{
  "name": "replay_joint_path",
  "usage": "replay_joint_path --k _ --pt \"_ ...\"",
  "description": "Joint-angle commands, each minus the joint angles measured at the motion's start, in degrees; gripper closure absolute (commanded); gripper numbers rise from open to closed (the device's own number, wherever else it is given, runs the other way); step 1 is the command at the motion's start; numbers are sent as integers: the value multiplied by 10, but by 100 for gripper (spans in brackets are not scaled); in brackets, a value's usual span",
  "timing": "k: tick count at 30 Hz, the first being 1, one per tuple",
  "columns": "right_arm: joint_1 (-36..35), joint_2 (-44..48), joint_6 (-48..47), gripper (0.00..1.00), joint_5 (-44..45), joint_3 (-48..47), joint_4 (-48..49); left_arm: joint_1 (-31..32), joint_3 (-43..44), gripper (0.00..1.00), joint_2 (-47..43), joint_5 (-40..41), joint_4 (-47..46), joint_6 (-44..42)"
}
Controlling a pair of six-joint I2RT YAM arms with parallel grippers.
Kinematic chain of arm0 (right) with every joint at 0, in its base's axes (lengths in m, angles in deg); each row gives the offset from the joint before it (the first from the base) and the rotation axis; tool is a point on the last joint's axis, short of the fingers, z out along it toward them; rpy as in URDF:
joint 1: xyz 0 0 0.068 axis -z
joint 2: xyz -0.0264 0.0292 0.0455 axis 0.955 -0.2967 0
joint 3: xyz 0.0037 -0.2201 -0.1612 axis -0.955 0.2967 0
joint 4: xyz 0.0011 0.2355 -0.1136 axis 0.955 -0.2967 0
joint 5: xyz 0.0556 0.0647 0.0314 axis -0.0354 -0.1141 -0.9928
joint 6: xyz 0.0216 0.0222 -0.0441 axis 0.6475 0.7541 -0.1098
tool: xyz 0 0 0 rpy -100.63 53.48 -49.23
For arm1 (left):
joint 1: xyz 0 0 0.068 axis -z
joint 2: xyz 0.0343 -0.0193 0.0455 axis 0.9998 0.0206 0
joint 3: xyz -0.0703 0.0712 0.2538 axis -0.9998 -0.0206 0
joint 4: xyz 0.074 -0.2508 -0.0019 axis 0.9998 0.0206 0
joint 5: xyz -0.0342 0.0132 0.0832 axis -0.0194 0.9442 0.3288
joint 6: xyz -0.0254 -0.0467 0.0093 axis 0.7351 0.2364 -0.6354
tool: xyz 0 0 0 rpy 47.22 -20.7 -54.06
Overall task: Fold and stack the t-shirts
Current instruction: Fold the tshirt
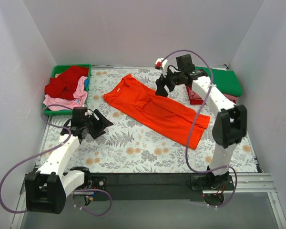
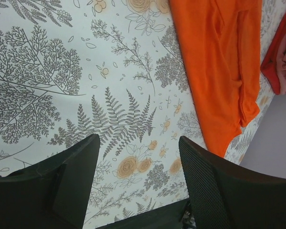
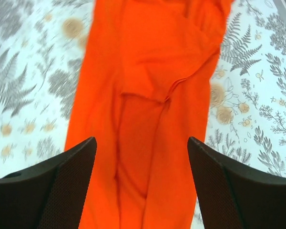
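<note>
The bright orange t-shirt (image 1: 155, 109) lies on the floral table as a long strip, folded lengthwise, running from back centre to front right. It fills the right wrist view (image 3: 152, 95) and shows at the upper right of the left wrist view (image 2: 219, 62). My right gripper (image 1: 162, 88) is open and empty, hovering over the shirt's back half. My left gripper (image 1: 99, 125) is open and empty above bare tablecloth, left of the shirt. Red (image 1: 64, 82) and light pink (image 1: 66, 100) shirts lie heaped in the green tray. A green shirt (image 1: 224, 80) lies folded at the back right on red cloth (image 1: 195, 98).
The green plastic tray (image 1: 55, 71) stands at the back left against the wall. White walls close in the table on three sides. The black base rail (image 1: 148, 181) runs along the near edge. Purple cables loop from both arms.
</note>
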Motion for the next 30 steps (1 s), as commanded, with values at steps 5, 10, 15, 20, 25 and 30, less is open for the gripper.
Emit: replay_joint_path --k 5,10,15,20,25,30 --pt "-46 219 -177 23 160 346 -67 10 48 34 44 -19 -72 -2" --pt "-62 315 -149 24 248 520 2 11 33 34 2 -30 -70 -8" --pt "-100 332 -128 28 295 590 17 11 7 34 -58 -41 -52 0" --pt "-129 312 -105 56 332 618 33 11 -13 34 -95 -42 -35 3" --pt "-177 314 -93 88 317 628 15 11 -4 35 -108 -46 -20 -13" --pt "-251 322 -97 99 215 601 -41 11 8 34 -113 -77 -30 -54"
